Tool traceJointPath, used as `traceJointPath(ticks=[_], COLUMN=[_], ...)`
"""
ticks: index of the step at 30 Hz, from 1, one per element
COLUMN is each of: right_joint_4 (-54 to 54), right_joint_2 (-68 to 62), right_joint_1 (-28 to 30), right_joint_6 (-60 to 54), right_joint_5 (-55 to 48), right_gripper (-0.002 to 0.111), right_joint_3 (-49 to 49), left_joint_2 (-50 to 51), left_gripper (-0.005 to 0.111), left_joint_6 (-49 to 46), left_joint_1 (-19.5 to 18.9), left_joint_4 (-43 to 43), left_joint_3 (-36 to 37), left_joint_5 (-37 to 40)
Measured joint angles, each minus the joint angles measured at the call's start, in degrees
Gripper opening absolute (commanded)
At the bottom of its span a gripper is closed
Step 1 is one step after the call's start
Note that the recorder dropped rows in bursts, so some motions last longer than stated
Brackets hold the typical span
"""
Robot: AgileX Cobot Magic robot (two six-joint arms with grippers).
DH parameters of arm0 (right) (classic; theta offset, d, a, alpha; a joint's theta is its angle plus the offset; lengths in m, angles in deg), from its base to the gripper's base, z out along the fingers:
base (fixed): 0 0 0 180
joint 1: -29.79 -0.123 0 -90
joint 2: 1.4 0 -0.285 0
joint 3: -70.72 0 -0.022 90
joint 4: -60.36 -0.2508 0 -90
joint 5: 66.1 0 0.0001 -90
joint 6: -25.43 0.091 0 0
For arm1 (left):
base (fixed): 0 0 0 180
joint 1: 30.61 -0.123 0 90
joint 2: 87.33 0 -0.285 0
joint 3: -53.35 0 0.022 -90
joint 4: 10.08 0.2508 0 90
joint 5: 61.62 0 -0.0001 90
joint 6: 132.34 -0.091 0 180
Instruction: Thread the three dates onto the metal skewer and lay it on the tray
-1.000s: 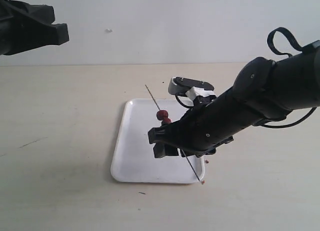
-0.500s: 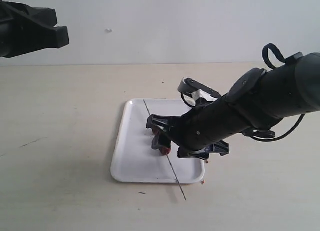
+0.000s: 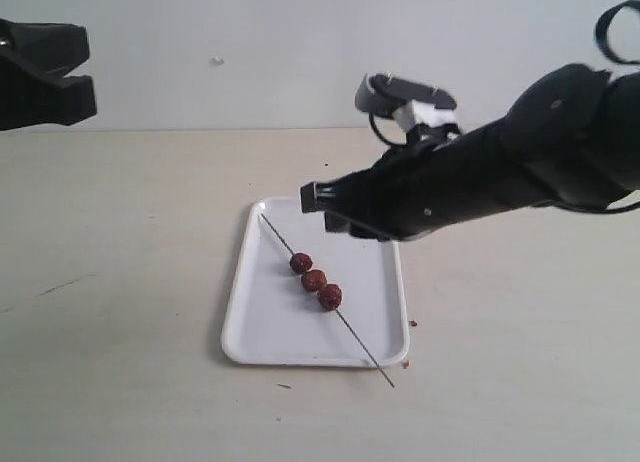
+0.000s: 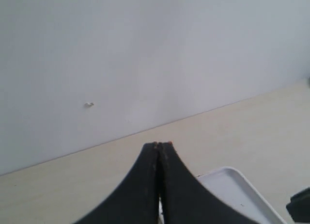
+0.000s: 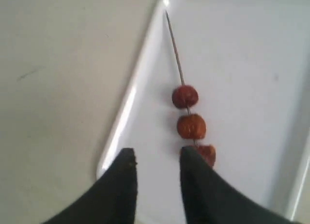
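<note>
The metal skewer (image 3: 350,330) lies diagonally across the white tray (image 3: 258,327), and its near end sticks out past the front rim. The three dates (image 3: 314,280) sit threaded in a row near its middle. My right gripper (image 3: 320,208) hovers above the tray's far end, open and holding nothing. In the right wrist view its gap (image 5: 159,156) is over bare tray (image 5: 242,64), beside the dates (image 5: 191,126) and the skewer (image 5: 174,49). One finger partly covers the nearest date. My left gripper (image 3: 88,66) hangs high at the far left, shut (image 4: 158,145), with nothing visible in it.
The tray rests on a pale tabletop in front of a plain wall. A few tiny crumbs lie by the tray's front right corner (image 3: 406,363). A tray corner (image 4: 232,185) shows in the left wrist view.
My right gripper has let go of the skewer, lifted and pulled back toward the far side. The skewer with its dates now lies flat on the tray. The left arm shifted slightly left.
</note>
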Motion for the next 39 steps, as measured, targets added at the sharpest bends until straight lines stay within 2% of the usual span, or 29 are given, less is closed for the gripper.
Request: traceJointPath(ticks=[5,9,10,14,17,21,25,34,36,39], right_joint_4=[8.4,10.6,10.9,11.0,11.0,11.0,11.0,11.4,12.5,13.8], right_joint_2=[11.7,28.0,35.1,48.0,61.4,73.1,80.0,88.7,89.3,90.3], right_joint_1=[0.0,0.0,0.0,0.0,0.0,0.0,0.0,0.1,2.1,10.4], right_joint_6=[-0.8,-5.4,-7.5,-9.6,-10.2,-10.2,-10.2,-12.4,-14.5,-15.8], right_joint_5=[0.7,3.5,4.8,5.4,4.4,3.9,3.8,4.1,3.9,2.8], right_gripper=[0.000,0.000,0.000,0.000,0.000,0.000,0.000,0.000,0.000,0.000], right_joint_3=[-0.6,-5.9,-9.8,-15.6,-18.5,-18.7,-18.7,-18.7,-19.0,-21.1], left_joint_2=[-11.6,-27.6,-34.0,-46.2,-55.1,-59.2,-59.4,-59.4,-59.4,-59.4], left_gripper=[0.000,0.000,0.000,0.000,0.000,0.000,0.000,0.000,0.000,0.000], left_joint_6=[4.4,9.2,11.0,12.1,12.4,12.4,12.4,12.4,12.4,12.4], left_joint_1=[0.0,0.0,0.0,0.0,0.0,0.0,0.0,0.0,0.0,0.0], left_joint_4=[0.2,0.2,0.2,0.2,-0.1,-0.2,-0.2,-0.2,-0.2,-0.2], left_joint_3=[8.8,19.9,23.1,28.3,32.1,33.7,33.7,33.7,33.7,33.7], left_joint_5=[-2.8,-3.6,-3.1,-1.2,4.0,11.7,16.0,17.7,17.7,17.7])
